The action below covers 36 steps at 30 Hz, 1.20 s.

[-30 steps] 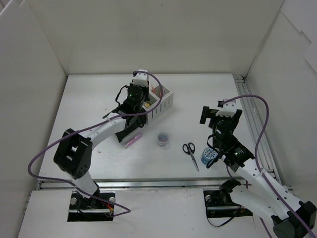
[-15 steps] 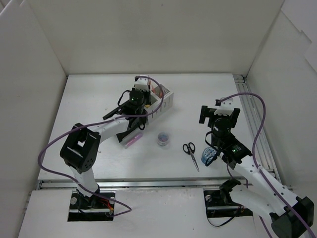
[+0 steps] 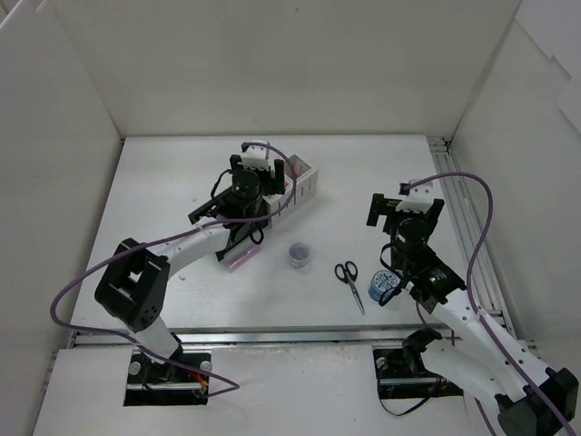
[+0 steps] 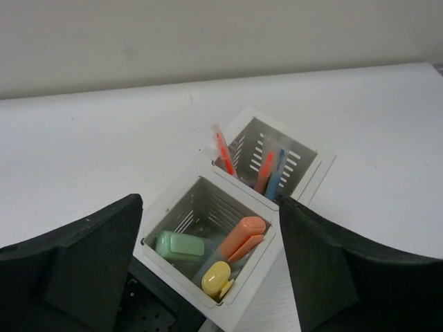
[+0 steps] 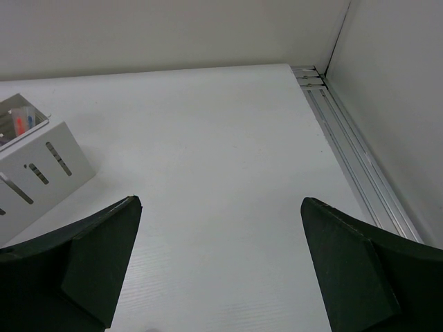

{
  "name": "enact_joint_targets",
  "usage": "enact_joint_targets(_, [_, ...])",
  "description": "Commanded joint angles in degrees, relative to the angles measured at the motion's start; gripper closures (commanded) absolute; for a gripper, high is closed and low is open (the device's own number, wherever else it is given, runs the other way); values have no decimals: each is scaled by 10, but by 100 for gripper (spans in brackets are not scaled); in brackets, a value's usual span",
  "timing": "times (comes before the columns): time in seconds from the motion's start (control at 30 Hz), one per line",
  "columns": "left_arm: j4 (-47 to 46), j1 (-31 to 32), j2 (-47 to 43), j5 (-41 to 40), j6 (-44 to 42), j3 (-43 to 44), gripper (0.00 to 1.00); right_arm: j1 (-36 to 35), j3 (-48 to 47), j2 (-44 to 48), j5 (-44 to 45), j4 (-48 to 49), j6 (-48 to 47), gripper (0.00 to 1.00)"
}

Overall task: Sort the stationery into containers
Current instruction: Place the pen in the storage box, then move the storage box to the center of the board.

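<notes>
My left gripper (image 3: 257,168) hangs open over the containers (image 3: 292,188), with nothing between its fingers. In the left wrist view the gripper (image 4: 210,207) straddles a white compartment (image 4: 273,266). In it lie a pale green marker (image 4: 180,245), an orange marker (image 4: 242,235) and a yellow marker (image 4: 216,277). The far white compartment (image 4: 304,149) holds orange pens (image 4: 223,152) and a blue pen (image 4: 275,181). A pink marker (image 3: 241,259), a purple-lidded tub (image 3: 299,253), black-handled scissors (image 3: 349,277) and a blue tape roll (image 3: 381,289) lie on the table. My right gripper (image 3: 404,204) is open and empty over bare table (image 5: 218,204).
A black compartment (image 4: 149,315) joins the white ones on the near side. A metal rail (image 5: 346,138) runs along the table's right edge beside the side wall. White walls enclose the table on three sides. The white container's slotted side (image 5: 34,166) shows at the left of the right wrist view.
My left gripper has gone from shut to open above the white compartments. The right arm has barely shifted.
</notes>
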State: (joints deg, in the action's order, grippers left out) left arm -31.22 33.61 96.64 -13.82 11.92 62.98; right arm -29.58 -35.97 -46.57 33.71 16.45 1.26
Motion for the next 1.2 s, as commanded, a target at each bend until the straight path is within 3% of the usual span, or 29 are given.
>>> enact_joint_targets(0.0, [-15, 1, -78, -17, -3, 16, 23, 3, -4, 14, -4, 40, 4, 2])
enact_joint_targets(0.1, [33, -16, -111, -28, -1, 23, 1, 4, -5, 13, -10, 38, 6, 2])
enact_joint_targets(0.4, [327, -179, -126, 110, 35, 114, 1, 7, -18, -6, -28, 22, 9, 2])
enact_joint_targets(0.5, [373, -216, -105, 173, 29, 130, 1, 3, -23, -15, -29, 17, 8, 2])
enact_joint_targets(0.63, [392, -240, -69, 224, 27, 139, 1, 5, -30, -24, -37, 6, 10, 2])
enact_joint_targets(0.9, [475, -257, 42, 159, 28, 206, 1, 5, -37, -34, -37, -5, 13, 2])
enact_joint_targets(1.17, [455, -251, 44, 188, 27, 184, 1, 7, -41, -34, -39, -8, 12, 2])
